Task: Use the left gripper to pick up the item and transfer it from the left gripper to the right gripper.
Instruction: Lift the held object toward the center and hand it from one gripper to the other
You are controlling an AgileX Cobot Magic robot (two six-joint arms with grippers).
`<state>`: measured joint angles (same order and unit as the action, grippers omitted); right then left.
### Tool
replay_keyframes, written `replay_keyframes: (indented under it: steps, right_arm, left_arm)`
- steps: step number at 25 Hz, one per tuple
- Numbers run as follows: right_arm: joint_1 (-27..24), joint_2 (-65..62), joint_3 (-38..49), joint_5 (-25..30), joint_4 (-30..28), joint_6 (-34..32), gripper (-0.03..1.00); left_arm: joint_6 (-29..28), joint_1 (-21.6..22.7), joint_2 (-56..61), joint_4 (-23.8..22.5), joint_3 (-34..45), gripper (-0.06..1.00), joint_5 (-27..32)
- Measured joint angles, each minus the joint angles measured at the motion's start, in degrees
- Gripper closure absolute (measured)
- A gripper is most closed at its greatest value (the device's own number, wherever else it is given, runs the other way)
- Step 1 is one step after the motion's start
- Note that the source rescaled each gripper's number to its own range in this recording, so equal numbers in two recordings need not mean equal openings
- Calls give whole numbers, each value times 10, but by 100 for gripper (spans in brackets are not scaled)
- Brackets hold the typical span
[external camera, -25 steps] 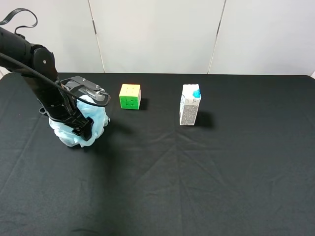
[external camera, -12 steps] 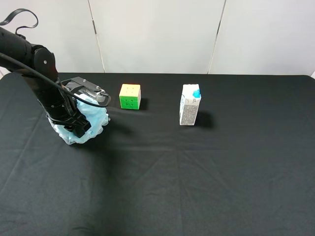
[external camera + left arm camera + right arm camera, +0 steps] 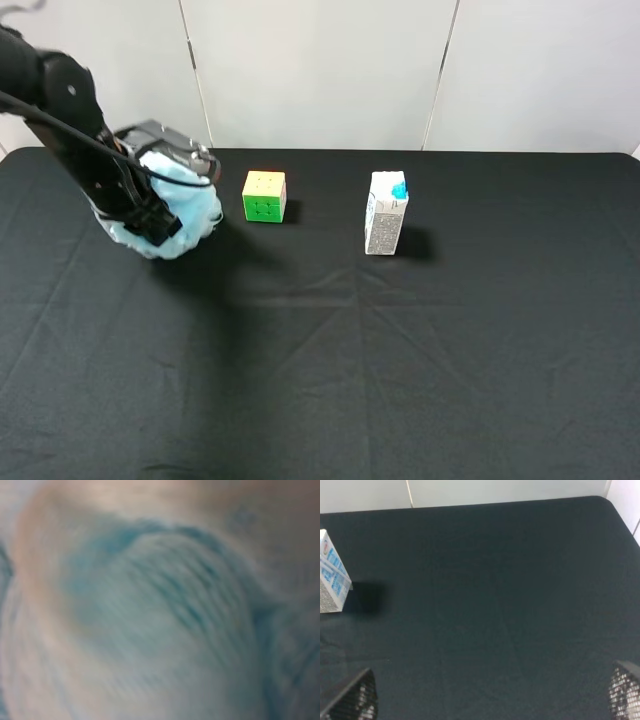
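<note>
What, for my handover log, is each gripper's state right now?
Left gripper: shut on the pouf.
Right gripper: open, holding nothing.

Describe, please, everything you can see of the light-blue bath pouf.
The pouf is a fluffy, ball-shaped bundle of ruffled light-blue mesh. The left pincer clamps it, black tips sunk into its side. It seems raised off the black tablecloth, left of the puzzle cube and apart from it. The left wrist view shows only blurred mesh folds; no loop is visible.
</note>
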<state>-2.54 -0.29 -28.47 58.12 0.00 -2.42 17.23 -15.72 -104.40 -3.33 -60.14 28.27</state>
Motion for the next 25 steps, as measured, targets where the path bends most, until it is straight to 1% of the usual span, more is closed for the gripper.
replay_keyframes:
  steps: [3, 11, 25]
  right_arm:
    - [0, 0, 0, 0, 0, 0, -3]
    - [0, 0, 0, 0, 0, 0, -3]
    - [0, 0, 0, 0, 0, 0, -3]
  left_arm:
    - [0, 0, 25, 0, 0, 79, 12]
    - [0, 0, 87, -2, -1, 84, 78]
    - [0, 0, 194, -2, -1, 85, 182]
